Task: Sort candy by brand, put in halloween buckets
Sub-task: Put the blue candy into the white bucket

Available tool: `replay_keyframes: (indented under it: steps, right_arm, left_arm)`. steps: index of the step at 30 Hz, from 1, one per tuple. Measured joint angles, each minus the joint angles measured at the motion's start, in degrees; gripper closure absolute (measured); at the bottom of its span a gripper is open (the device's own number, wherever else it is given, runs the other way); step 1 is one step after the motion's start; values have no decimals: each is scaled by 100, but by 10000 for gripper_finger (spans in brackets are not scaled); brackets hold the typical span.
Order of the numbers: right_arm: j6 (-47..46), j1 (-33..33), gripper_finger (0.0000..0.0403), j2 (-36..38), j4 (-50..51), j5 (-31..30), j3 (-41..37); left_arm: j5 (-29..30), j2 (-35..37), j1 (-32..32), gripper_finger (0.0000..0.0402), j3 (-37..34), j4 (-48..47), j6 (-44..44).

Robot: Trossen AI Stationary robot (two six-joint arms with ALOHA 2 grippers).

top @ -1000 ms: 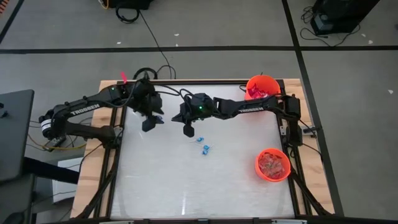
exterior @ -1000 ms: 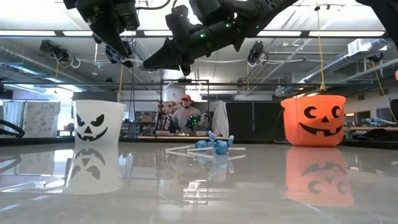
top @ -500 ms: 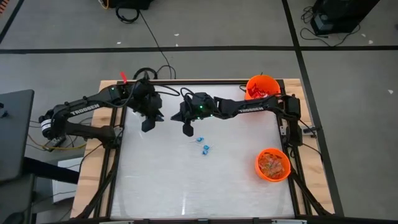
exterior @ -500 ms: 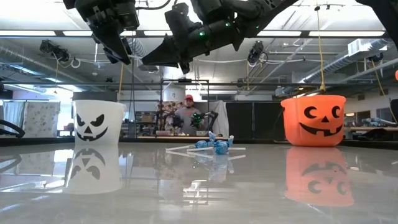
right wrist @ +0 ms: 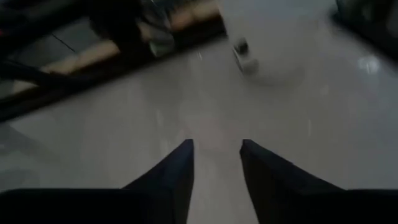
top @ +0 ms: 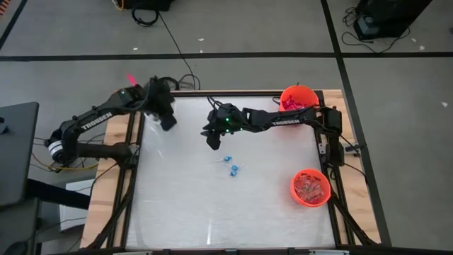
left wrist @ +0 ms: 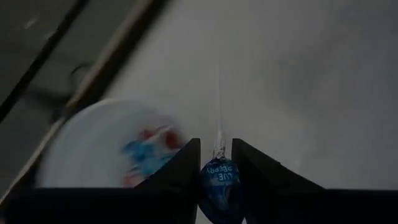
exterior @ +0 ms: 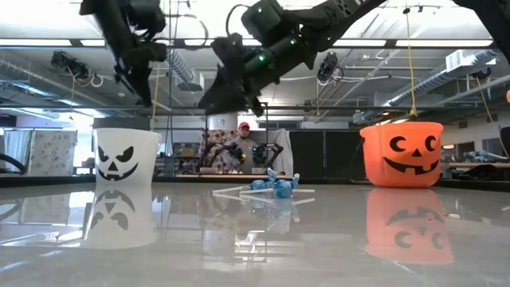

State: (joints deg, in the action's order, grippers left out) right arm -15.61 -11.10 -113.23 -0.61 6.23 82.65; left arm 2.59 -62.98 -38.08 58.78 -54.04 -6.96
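Observation:
In the left wrist view my left gripper [left wrist: 216,144] is shut on a blue wrapped candy [left wrist: 218,180] beside the white bucket [left wrist: 62,146], which holds blue-and-red candy. That gripper [top: 167,122] hangs over the table's far left corner, where the arm hides the bucket from above; the low view shows the bucket's dark face [exterior: 126,155]. My right gripper [top: 212,142] hovers open and empty above the table's far middle [right wrist: 216,146]. Three blue candies [top: 228,159] [top: 234,170] lie on the table nearer than it. My left gripper pinches the blue candy's round wrapped body [left wrist: 219,176] between its two fingers, which slant downward. The candy's thin white stick [left wrist: 219,134] sticks out past the fingertips. The candy is lifted clear of the table.
One orange bucket [top: 286,93] with red packets stands at the far right corner, another [top: 294,188] with mixed candy at the near right; the low view shows an orange jack-o'-lantern face [exterior: 402,155]. A person [exterior: 239,147] sits beyond the table.
My left gripper has swung toward the table's far left corner, over the white bucket, turning as it went. My right gripper has rolled at the wrist and tipped further down, staying over the far middle.

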Motion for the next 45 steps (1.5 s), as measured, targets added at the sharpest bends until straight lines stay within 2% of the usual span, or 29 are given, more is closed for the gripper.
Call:
replay_keyframes:
  steps: [4, 8, 11, 14, 20, 24, 27, 34, 39, 45]
  right_arm:
    - [-243, 20, 233, 0, 633, 88, -2]
    - [-430, 121, 227, 0, 1235, -33, -2]
    - [-394, 212, 227, 0, 1749, -249, -2]
    - [-249, 294, 226, 0, 2249, -313, -2]
    - [38, 398, 226, 9, 3009, -392, -139]
    - [-210, 396, 226, 9, 2949, -225, -535]
    - [-169, 442, 226, 9, 2708, -142, -807]
    - [623, 652, 226, 9, 2194, -6, -1135]
    - [805, 693, 230, 7, 2122, 45, -1267]
    - [664, 800, 252, -2, 1949, 236, -1272]
  left_arm:
    - [162, -19, -989, 317, 0, 37, 150]
    - [-82, -215, -1779, 318, 0, 0, 297]
    - [-254, -426, -2067, 300, 0, -46, 272]
    - [-340, -733, -2131, 265, 0, -139, 245]
    - [-334, -1257, -2129, 183, 0, -46, 241]
    - [-443, -1237, -2117, 155, 6, 5, 159]
    - [-585, -1043, -2101, 154, 74, -21, 141]
    - [-591, -536, -1758, 168, 156, -453, -32]
    - [-868, -248, -1207, 178, 157, -620, 98]
    - [-1304, -137, -295, 184, 157, -343, 563]
